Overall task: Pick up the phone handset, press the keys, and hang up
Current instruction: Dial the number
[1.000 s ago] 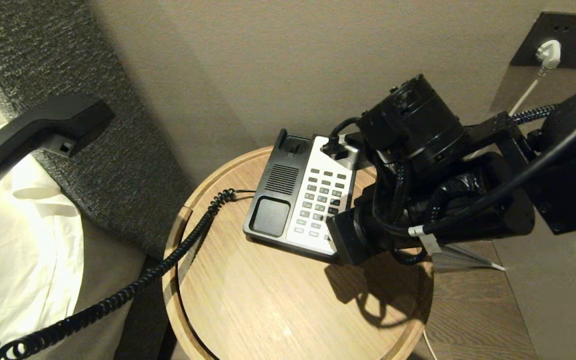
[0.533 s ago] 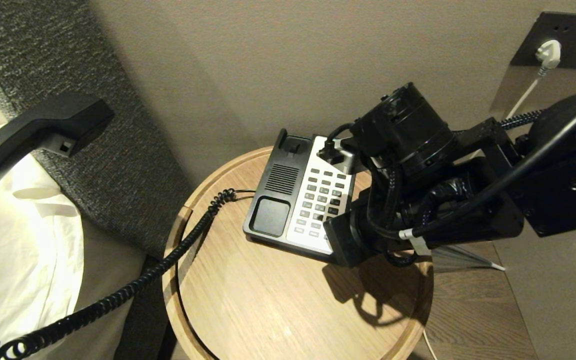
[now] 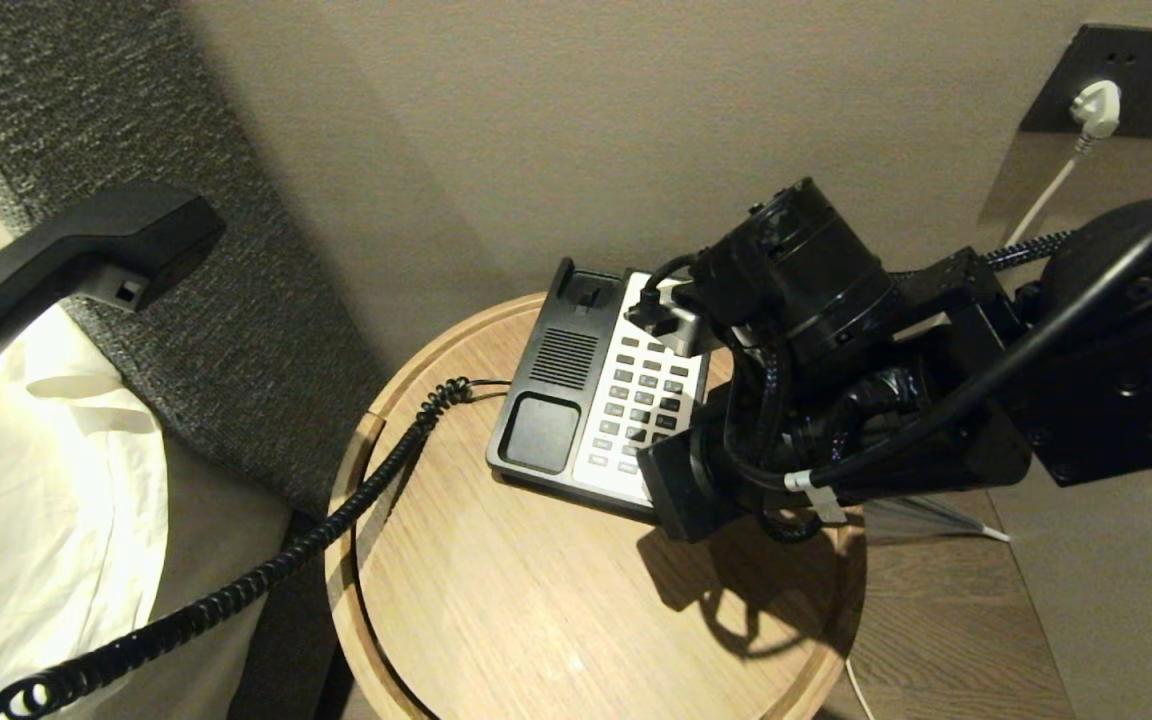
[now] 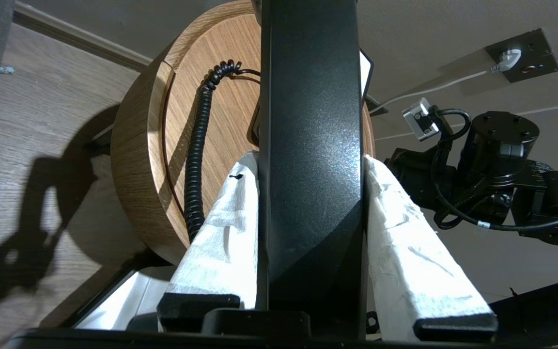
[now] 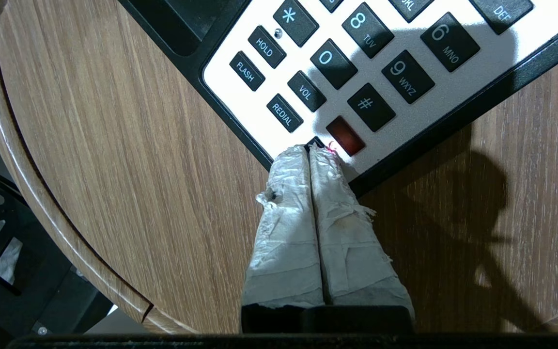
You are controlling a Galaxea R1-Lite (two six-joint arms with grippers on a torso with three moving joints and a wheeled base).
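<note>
The round wooden table point(image 3: 536, 600) serves as the landmark. Nearest, its front half lies bare but for the shadow of the right arm. Above the table's right side, the right gripper point(image 5: 314, 151) points down with its two white-wrapped fingers point(image 5: 298, 213) pressed together, nothing between them; their tips meet the near edge of the phone base point(image 3: 576, 400), on a small dark key just beside the red key point(image 5: 346, 135) and below the REDIAL key point(image 5: 284, 112). The phone base sits at the middle of the table's far part, its handset cradle empty. From the base's left side the black coiled cord point(image 3: 336, 520) runs across the table, over its left rim and away to the left. Well off the table's left side, raised in front of the dark textured headboard point(image 3: 186, 330), the phone handset point(image 3: 66, 265) is clamped across its middle by the left gripper point(image 4: 310, 165), whose white-wrapped fingers point(image 4: 405, 242) bear on both of its sides. Beyond the table, a white plug point(image 3: 1096, 105) sits in a wall socket.
</note>
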